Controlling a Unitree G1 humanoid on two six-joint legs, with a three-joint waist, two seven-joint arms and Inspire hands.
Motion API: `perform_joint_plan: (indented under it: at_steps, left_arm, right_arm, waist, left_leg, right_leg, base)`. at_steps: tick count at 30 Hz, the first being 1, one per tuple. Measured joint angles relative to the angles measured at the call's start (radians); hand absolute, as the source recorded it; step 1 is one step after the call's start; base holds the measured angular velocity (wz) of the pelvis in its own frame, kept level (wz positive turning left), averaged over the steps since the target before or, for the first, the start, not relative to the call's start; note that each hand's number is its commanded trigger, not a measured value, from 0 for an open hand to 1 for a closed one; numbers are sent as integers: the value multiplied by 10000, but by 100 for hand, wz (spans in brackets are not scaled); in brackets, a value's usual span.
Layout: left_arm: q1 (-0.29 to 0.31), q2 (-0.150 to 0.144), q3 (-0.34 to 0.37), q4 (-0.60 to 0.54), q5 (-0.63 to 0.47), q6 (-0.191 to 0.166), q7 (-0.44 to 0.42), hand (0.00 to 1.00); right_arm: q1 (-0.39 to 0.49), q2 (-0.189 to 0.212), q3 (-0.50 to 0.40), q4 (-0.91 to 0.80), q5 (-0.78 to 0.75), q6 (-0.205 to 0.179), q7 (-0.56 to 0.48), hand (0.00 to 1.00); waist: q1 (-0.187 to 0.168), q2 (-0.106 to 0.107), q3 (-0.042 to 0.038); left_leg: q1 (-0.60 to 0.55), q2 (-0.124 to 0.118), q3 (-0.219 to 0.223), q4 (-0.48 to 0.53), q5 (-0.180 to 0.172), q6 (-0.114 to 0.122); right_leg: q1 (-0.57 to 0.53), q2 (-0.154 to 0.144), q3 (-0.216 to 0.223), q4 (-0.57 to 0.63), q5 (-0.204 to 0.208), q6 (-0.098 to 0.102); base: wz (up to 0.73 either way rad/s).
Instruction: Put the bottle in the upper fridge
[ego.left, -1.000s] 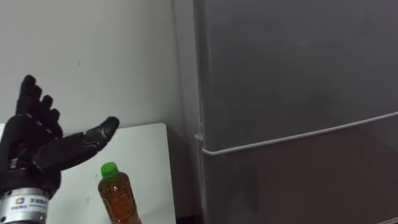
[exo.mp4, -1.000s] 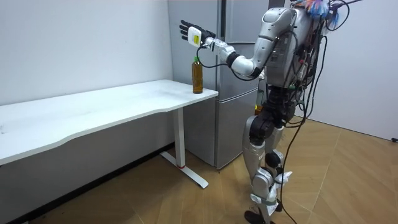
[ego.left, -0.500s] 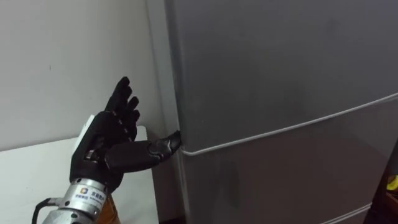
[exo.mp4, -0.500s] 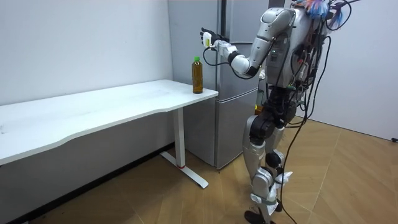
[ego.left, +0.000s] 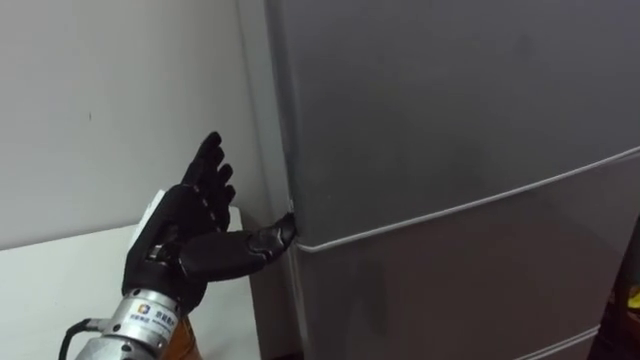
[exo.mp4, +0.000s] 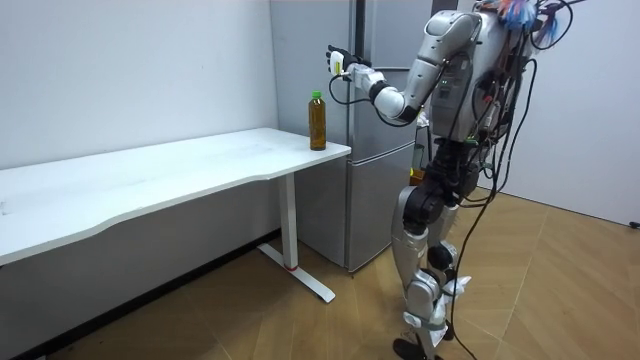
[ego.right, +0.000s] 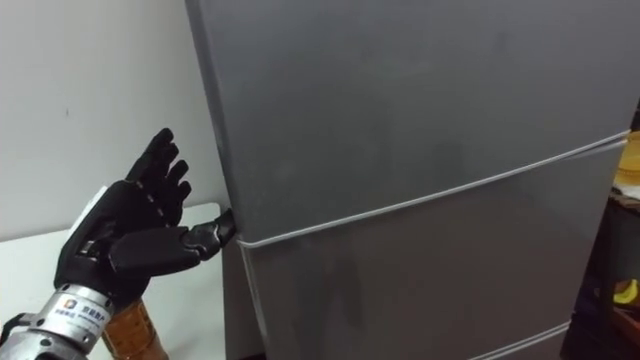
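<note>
Grey sheet metal formed the front of the fridge, whose 3 doors were all closed. A pale seam ran between the upper door and the middle door. In the room view the robot stood upright on the wood floor, facing the fridge at the end of a white table, with its left arm raised and reaching forward.

The left hand was spread wide. Its fingers were straight and pointed up along the white wall. The thumb stretched sideways, and its tip touched the left edge of the upper door just above the seam. The palm held nothing.

The bottle stood upright on the table corner nearest the fridge, amber with a green cap. It sat lower than the hand and well apart from it, on the room view's left of it. In the right eye view part of the amber body showed directly beneath the wrist, with the hand itself above it and closer to the fridge. Nothing touched the bottle.
</note>
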Motion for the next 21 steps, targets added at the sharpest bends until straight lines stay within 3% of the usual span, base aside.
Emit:
perform_joint_plan:
  at_steps: [6, 21]
  left_arm:
    - [0, 100, -68, -341, 0, 0, -225, 0]
    - [1, 415, -286, -1616, 99, 288, -1289, 0]
  right_arm:
    - [-49, -138, 319, 58, 254, -27, 1, 0]
    - [-92, -148, 405, 12, 238, -8, 24, 0]
  waist:
    - [-7, 102, 24]
    - [35, 80, 25]
  left_leg:
    - [-45, 11, -36, -13, -1, 0]
    - [-307, -24, -37, 24, 3, 5]
  right_leg:
    - [101, 3, -122, -9, 1, -2]
    - [-51, -69, -248, -177, 39, 47]
  base:
    - [6]
    - [2]
